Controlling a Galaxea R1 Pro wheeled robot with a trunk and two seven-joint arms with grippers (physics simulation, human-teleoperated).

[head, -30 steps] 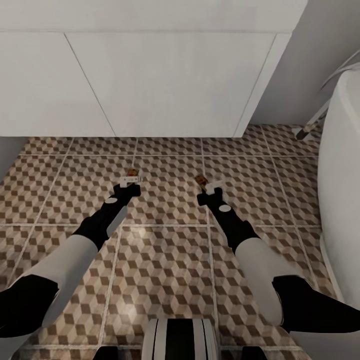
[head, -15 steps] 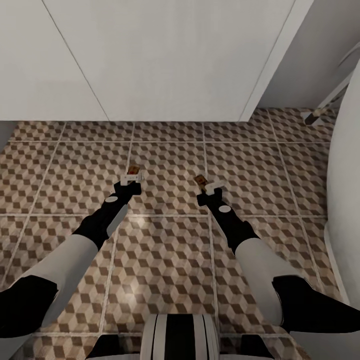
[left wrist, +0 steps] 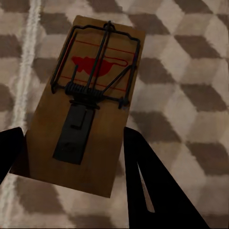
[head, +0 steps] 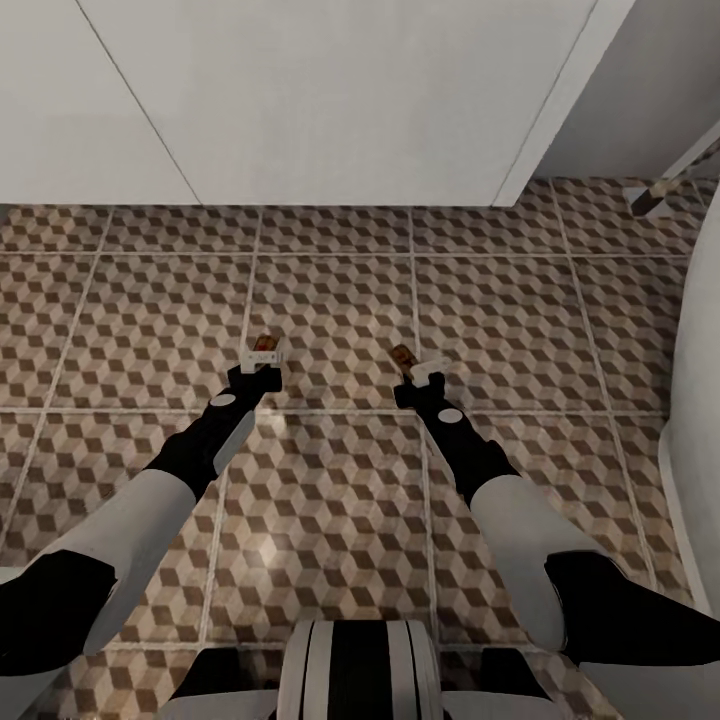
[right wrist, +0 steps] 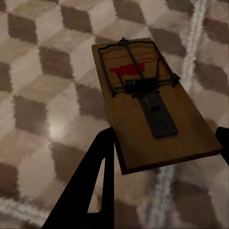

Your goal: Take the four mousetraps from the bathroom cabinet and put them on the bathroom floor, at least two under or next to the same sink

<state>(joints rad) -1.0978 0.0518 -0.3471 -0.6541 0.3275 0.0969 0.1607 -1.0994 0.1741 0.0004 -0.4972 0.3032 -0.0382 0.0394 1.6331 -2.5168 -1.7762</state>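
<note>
we hold one mousetrap (left wrist: 88, 102) clamped in our left gripper (head: 262, 360), another mousetrap (right wrist: 145, 107) in our right gripper (head: 418, 370), above the bathroom floor (head: 340, 300); neither set down yet

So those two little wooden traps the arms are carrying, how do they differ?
The left gripper's mousetrap points nearly straight ahead toward the white vanity; the right gripper's mousetrap angles inward toward the other. Both are tan boards with dark wire and a red mark, gripped at one end above the tiled floor.
</note>
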